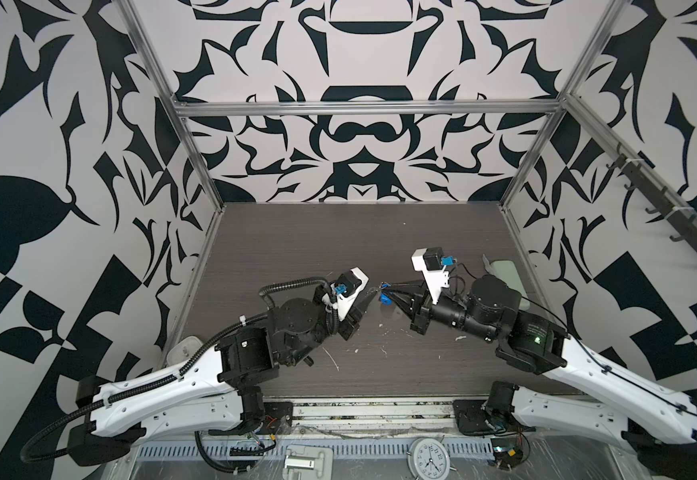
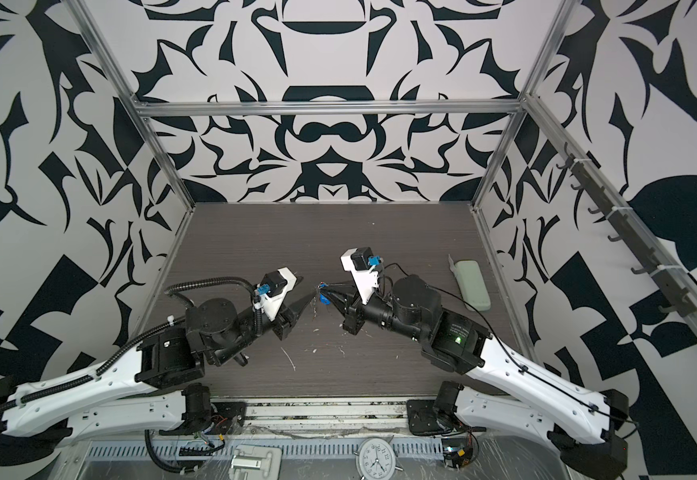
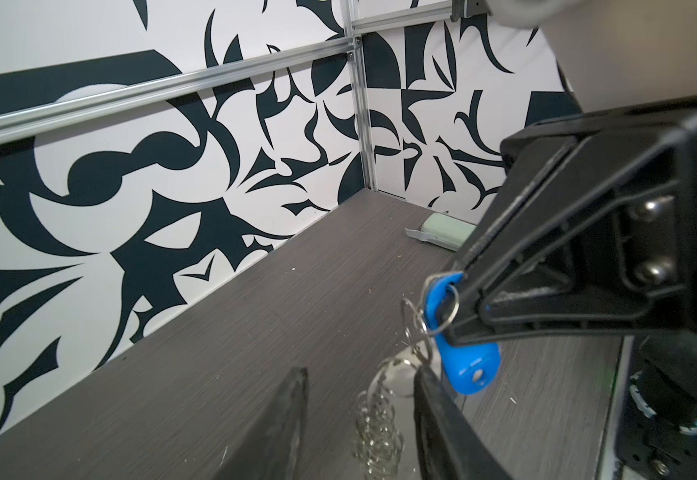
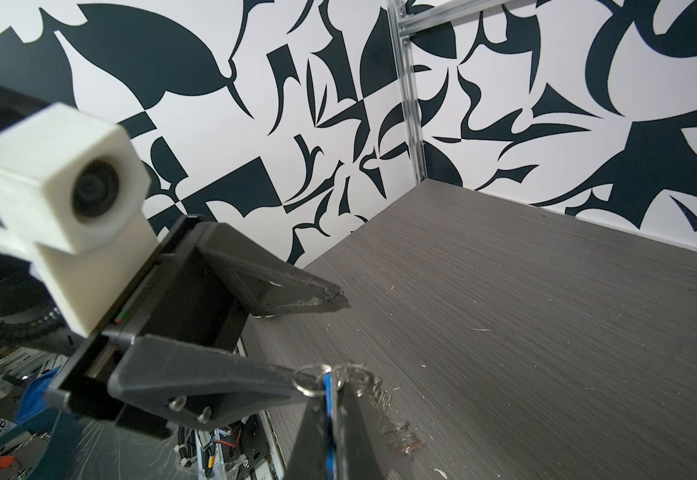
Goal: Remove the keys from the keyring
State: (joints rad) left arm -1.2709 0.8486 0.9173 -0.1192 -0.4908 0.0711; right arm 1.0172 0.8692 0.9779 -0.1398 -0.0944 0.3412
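Blue plastic, rounded at the end and with a small silver rivet, covers the head of one key [image 3: 469, 368]. My right pincer [image 4: 329, 399] is closed tightly on it, up above the table [image 3: 255, 332]. A thin silver ring passes through the blue head. From there the keyring [image 3: 380, 432], a chain of small silver rings, hangs down between the fingers of my left pincer [image 4: 320, 338], which stand apart and grip nothing. I count at least two keys, one chain, and one pale-green case [image 2: 471, 286] lying well apart, near the wall.
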